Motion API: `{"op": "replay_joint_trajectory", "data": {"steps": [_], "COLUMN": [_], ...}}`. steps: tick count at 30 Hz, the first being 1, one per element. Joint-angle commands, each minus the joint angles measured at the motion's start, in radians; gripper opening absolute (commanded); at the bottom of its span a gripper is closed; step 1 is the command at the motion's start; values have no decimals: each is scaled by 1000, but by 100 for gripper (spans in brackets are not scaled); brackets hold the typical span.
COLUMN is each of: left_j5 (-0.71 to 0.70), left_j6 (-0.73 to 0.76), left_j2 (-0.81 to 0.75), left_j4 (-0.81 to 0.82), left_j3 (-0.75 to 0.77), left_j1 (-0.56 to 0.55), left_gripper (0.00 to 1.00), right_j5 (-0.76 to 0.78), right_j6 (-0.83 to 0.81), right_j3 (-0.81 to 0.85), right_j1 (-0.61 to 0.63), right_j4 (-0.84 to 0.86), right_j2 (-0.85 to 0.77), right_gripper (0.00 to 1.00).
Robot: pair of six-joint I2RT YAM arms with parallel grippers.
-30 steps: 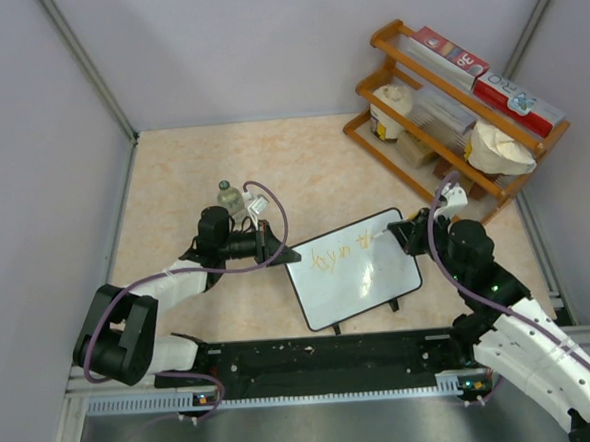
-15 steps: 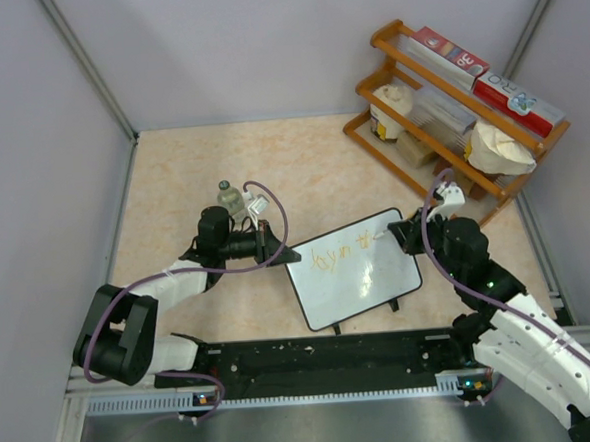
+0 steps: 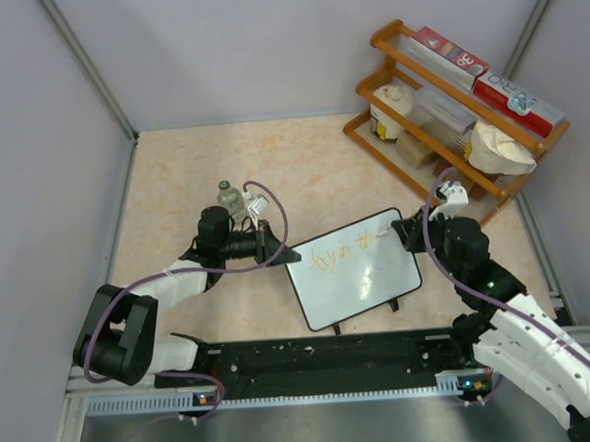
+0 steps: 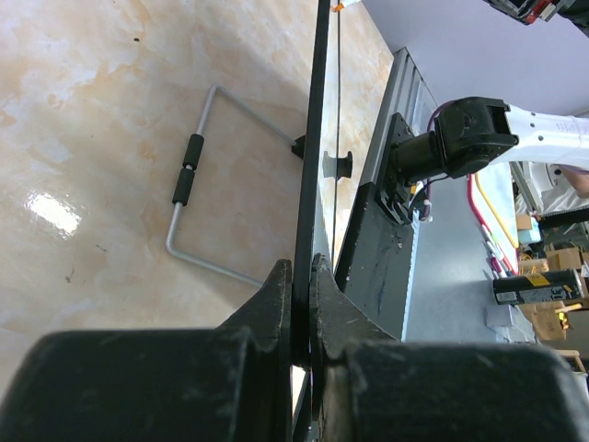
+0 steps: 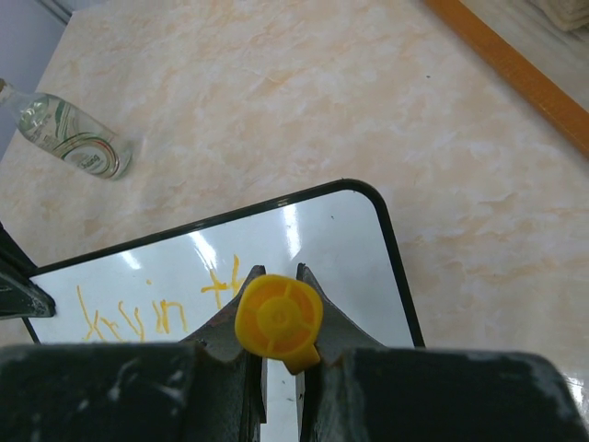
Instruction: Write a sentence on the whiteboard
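Note:
The whiteboard (image 3: 364, 282) lies tilted on the table between the arms. The sentence (image 3: 339, 252) is one short line of orange script across its upper part. My left gripper (image 3: 282, 254) is shut on the board's left edge, which shows edge-on in the left wrist view (image 4: 313, 138) between my fingers (image 4: 276, 304). My right gripper (image 3: 396, 233) is shut on an orange marker (image 5: 279, 318) at the board's upper right. In the right wrist view the marker's end faces the camera above the whiteboard (image 5: 340, 239), just right of the sentence (image 5: 156, 313).
A small clear bottle (image 3: 230, 197) stands behind the left gripper and also shows in the right wrist view (image 5: 74, 138). A wooden rack (image 3: 458, 101) with boxes and bags stands at the back right. The board's wire stand (image 4: 198, 184) lies on the table behind it. A black rail (image 3: 323, 354) runs along the near edge.
My right gripper with the marker has shifted slightly right along the line of script. The left gripper and the board have not moved.

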Motion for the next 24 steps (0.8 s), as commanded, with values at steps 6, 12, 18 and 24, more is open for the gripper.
{"op": "replay_joint_trajectory", "data": {"steps": [6, 12, 18, 24], "left_j5": [-129, -131, -129, -129], "left_j6": [138, 138, 138, 138], "left_j2": [31, 32, 34, 34], "left_j4": [-67, -67, -65, -65], "left_j3": [-27, -27, -27, -27], "left_j1": [1, -1, 2, -1], "left_gripper": [0, 0, 0, 0], "right_j5": [48, 7, -15, -52], "right_j6": [-19, -8, -8, -5], "right_j3": [36, 42, 37, 28], "right_j1": [-29, -29, -28, -26], "right_j4": [30, 59, 63, 70], "right_j2": [44, 71, 68, 71], "right_gripper": [0, 0, 0, 0]}}
